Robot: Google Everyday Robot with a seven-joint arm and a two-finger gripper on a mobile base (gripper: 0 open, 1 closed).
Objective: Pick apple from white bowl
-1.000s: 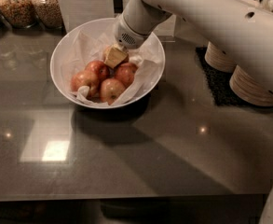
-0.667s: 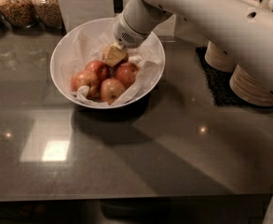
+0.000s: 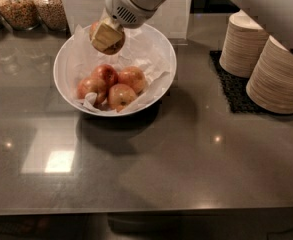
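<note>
The tan gripper [image 3: 107, 37], above the white bowl [image 3: 61, 69], clasps the reddish apple [image 3: 94, 29], with four red-gold apples [image 3: 106, 75] on white paper [image 3: 151, 59], dark grey countertop [image 3: 161, 159], beige stacked bowls [image 3: 278, 79] and black mat [image 3: 234, 89].

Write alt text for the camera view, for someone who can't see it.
The robot's gripper, shut on an apple, hangs above the back of a white bowl holding four more apples on crinkled paper. The bowl sits on a dark counter, with stacked beige bowls at the right and glass jars at the back left.
</note>
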